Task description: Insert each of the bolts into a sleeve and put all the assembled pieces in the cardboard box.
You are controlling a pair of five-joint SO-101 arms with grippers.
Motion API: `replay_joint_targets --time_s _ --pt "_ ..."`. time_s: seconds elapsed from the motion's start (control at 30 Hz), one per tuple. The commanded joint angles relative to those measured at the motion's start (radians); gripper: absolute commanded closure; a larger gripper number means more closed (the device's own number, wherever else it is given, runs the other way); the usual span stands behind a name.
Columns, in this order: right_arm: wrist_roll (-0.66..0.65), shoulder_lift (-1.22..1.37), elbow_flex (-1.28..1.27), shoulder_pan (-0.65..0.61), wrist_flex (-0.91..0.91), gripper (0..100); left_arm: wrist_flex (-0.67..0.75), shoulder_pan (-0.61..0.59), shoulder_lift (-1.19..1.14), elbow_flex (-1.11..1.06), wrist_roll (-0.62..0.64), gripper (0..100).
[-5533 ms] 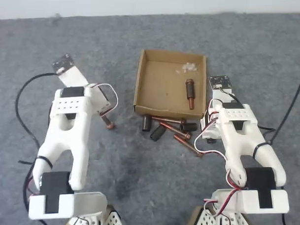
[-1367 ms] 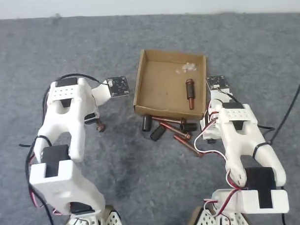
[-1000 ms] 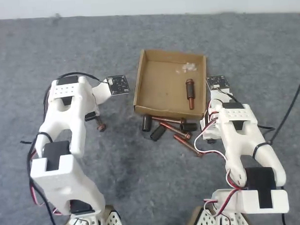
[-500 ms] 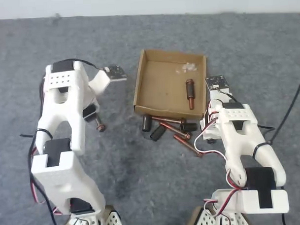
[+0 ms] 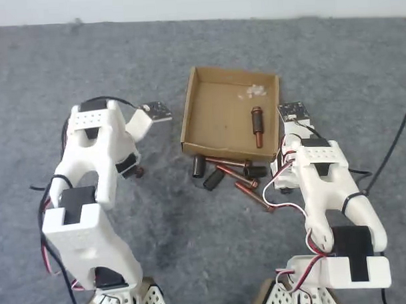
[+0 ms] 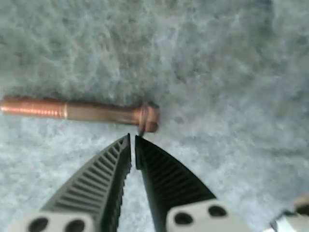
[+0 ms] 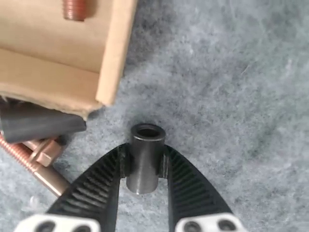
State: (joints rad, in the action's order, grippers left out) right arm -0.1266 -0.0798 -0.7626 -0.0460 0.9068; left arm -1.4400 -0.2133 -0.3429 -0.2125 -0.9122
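Note:
A copper bolt (image 6: 82, 110) lies on the grey carpet just past the tips of my left gripper (image 6: 133, 138), which is shut with nothing in it. In the high view this bolt (image 5: 139, 171) peeks out beside the left gripper (image 5: 129, 165), left of the cardboard box (image 5: 188, 122). My right gripper (image 7: 145, 155) is shut on an upright black sleeve (image 7: 146, 137) close to the box corner (image 7: 114, 53). One assembled bolt and sleeve (image 5: 257, 126) lies inside the box.
Loose black sleeves (image 5: 199, 165) (image 5: 214, 178) and copper bolts (image 5: 236, 172) (image 5: 252, 193) lie in a heap before the box's front wall. Another sleeve (image 7: 43, 123) and bolt (image 7: 41, 169) sit beside the right gripper. Cables trail along both arms.
The left arm let go of its bolt on the carpet, swung and turned its wrist, and now sits lower over that bolt. The right arm has kept still.

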Motion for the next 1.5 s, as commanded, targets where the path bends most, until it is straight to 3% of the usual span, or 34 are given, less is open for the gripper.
replay_joint_targets --time_s 0.0,0.37,0.5,0.77,0.97,1.07,1.13,1.27,1.47 --pt "-0.014 -0.048 0.003 0.008 -0.012 99.3 0.141 0.018 0.012 -0.071 0.011 99" --pt "-0.014 -0.048 0.003 0.007 -0.012 99.3 0.16 0.14 0.021 -0.087 0.017 99" --pt "-0.015 -0.048 0.003 0.008 -0.012 99.3 0.235 0.184 0.012 -0.059 0.018 99" --pt "-0.015 -0.048 0.003 0.007 -0.012 99.3 0.272 0.189 0.012 0.068 0.02 99" --pt "-0.015 -0.048 0.003 0.008 -0.012 99.3 0.427 0.189 0.011 0.099 0.141 99" --pt "-0.015 -0.048 0.003 0.008 -0.012 99.3 0.427 0.189 0.012 0.094 0.147 99" --pt "-0.015 -0.048 0.003 0.008 -0.012 99.3 0.367 0.183 0.021 0.096 0.109 97" --pt "-0.015 -0.048 0.003 0.008 -0.012 99.3 0.155 0.178 0.014 0.122 -0.137 85" --pt "-0.015 -0.048 0.003 0.007 -0.012 99.3 0.209 0.118 0.012 0.13 -0.212 85"
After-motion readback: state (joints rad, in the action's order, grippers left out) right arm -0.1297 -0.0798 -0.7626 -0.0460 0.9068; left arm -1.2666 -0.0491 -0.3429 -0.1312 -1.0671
